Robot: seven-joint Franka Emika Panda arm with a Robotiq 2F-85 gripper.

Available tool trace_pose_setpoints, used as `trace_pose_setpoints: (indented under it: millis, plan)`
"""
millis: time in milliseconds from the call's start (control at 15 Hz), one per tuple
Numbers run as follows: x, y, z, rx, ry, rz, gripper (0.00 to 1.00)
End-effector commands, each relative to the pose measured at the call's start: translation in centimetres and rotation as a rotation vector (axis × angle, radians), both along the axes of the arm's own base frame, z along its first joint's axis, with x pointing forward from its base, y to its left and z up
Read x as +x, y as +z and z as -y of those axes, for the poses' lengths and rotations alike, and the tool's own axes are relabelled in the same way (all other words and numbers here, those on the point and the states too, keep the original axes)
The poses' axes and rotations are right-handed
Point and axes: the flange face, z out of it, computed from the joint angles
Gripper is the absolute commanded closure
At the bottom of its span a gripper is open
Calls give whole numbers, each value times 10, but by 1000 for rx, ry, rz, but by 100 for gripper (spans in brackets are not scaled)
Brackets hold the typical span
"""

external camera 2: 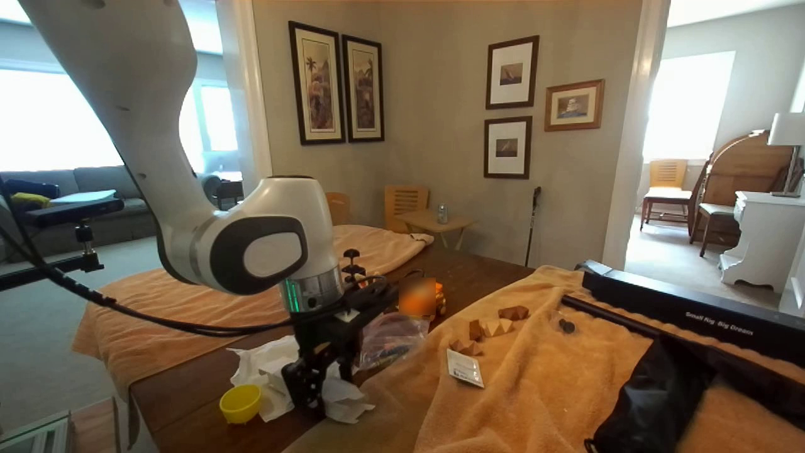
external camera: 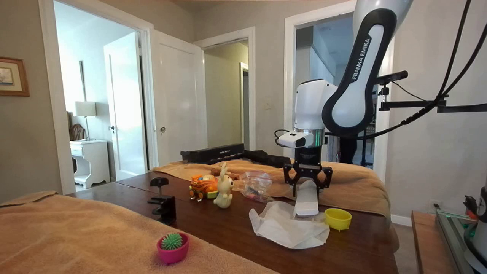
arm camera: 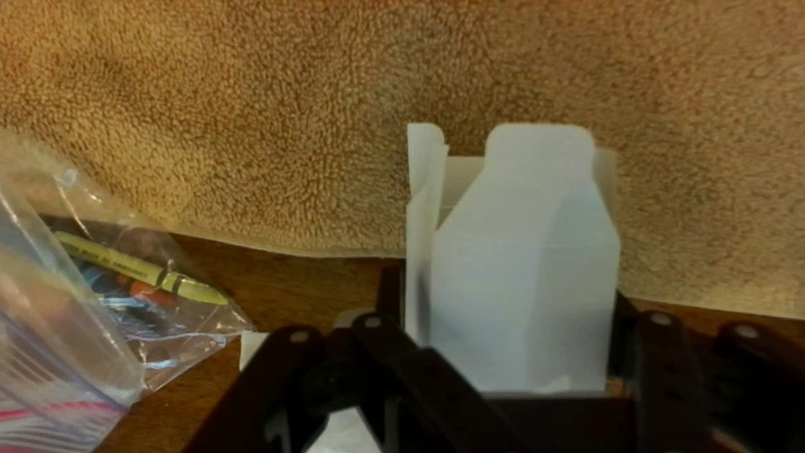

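Observation:
My gripper (external camera: 306, 190) points down over the dark wooden table. It is part open around a white cardboard box (external camera: 306, 201), with a finger at each side. In the wrist view the box (arm camera: 525, 283) sits between the fingers, with its tapered flap open at the far end. A crumpled white paper sheet (external camera: 285, 226) lies under and beside the box. A yellow cup (external camera: 338, 219) stands close to the box and paper; it also shows in an exterior view (external camera 2: 240, 402). In that view the gripper (external camera 2: 324, 384) largely hides the box.
A clear plastic bag (arm camera: 75, 327) with crayons lies beside the gripper. A rabbit toy (external camera: 224, 189), an orange toy car (external camera: 201, 185) and a black clamp (external camera: 164, 203) stand on the table. A pink bowl (external camera: 173, 255) holds a green spiky ball (external camera: 171, 241). Orange towels (external camera 2: 534, 371) cover both table sides.

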Motion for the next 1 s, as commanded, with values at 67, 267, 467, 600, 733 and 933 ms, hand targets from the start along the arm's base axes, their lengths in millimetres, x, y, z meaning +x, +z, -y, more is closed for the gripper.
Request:
trace_pose_setpoints:
  millis: [67,267,467,600,733,933]
  plan:
    - [0,0,0,0,0,-1,29]
    - [0,0,0,0,0,-1,29]
    - [-1,3,-5,13,-4,-12,6]
    - [-8,6,-16,45,-9,-51,0]
    - [-3,14,-26,81,-11,-79,0]
    - [-1,39,-36,161,-73,-115,0]
